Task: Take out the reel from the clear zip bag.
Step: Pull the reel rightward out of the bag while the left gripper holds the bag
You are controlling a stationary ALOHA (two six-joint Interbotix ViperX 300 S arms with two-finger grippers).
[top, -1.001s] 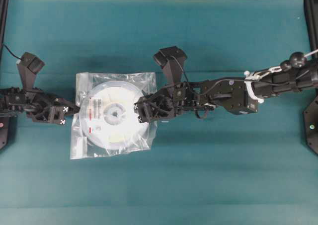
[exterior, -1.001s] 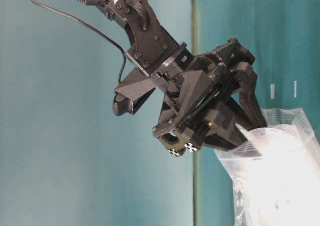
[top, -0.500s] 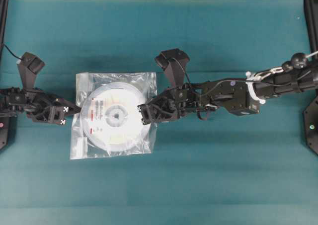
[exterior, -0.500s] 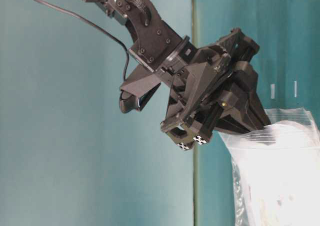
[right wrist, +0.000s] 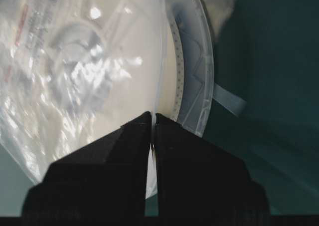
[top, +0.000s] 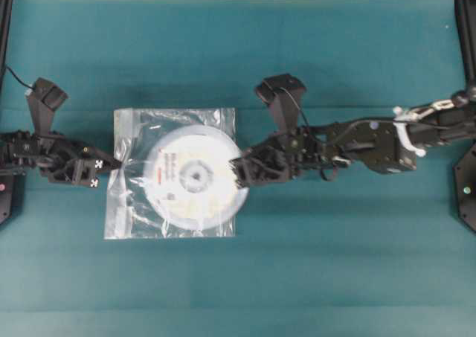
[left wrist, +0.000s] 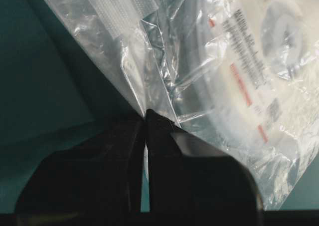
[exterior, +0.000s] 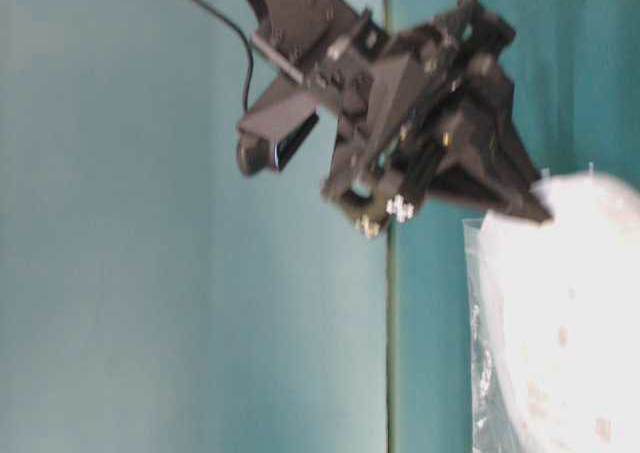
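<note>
On the teal table [top: 335, 262], the left gripper [top: 111, 164] pinches the bag [top: 130, 210] at its left edge. The reel [top: 195, 179] pokes past the bag's right side, its rim pinched by the right gripper [top: 239, 175].

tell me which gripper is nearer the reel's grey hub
Right. The right gripper is pinched on the reel at its rim, on the hub's right in the overhead view. The left gripper grips the clear zip bag at its far left edge.
</note>
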